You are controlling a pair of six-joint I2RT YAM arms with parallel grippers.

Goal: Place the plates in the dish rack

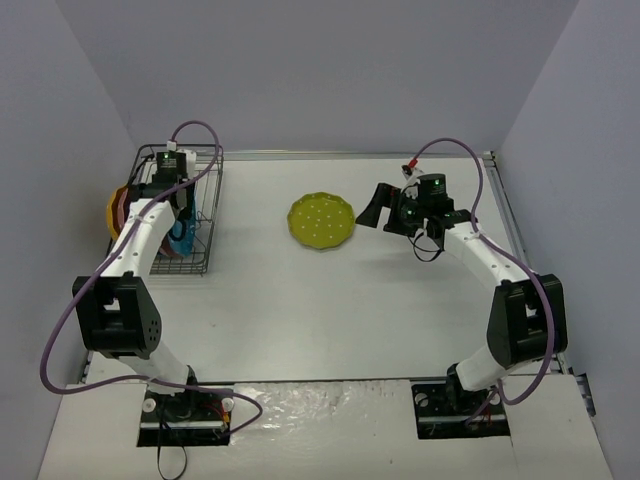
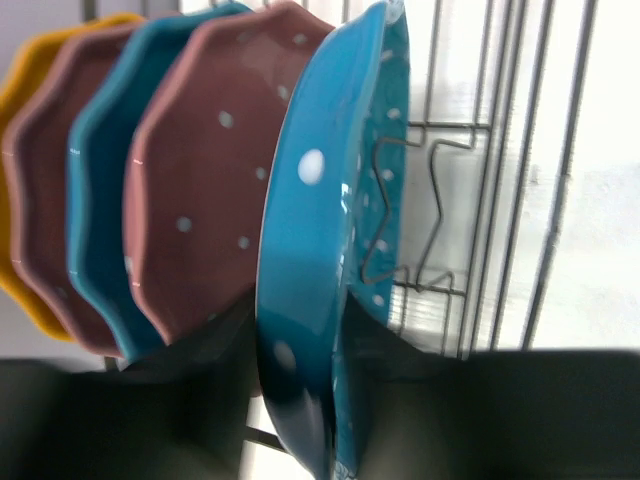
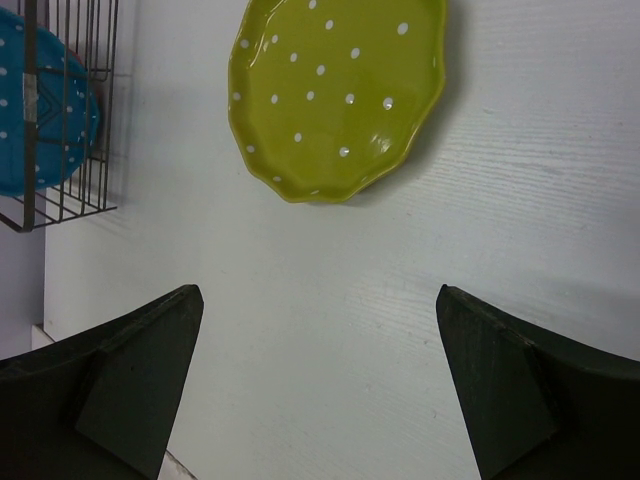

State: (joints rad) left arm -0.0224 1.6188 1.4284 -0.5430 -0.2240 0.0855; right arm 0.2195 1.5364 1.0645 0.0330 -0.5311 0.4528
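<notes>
Left hand [image 2: 300,420] straddles the rim of the blue plate [image 2: 310,250]; clamped or loosened cannot be told. Plate stands upright in the rack [image 2: 500,150] beside four others [image 2: 190,200]. Right hand [image 3: 320,380], spread wide and empty, faces the green plate [image 3: 335,90] flat on the bench [image 3: 500,250], likely for pickup

Bright, even overhead light, soft shadows.
Top view sharp; left wrist view blurry, w/ blown-out white glare behind the dish rack [image 2: 478,200] wires; olive plate [image 3: 335,95] throws faint shadow on table [image 3: 350,330].
</notes>
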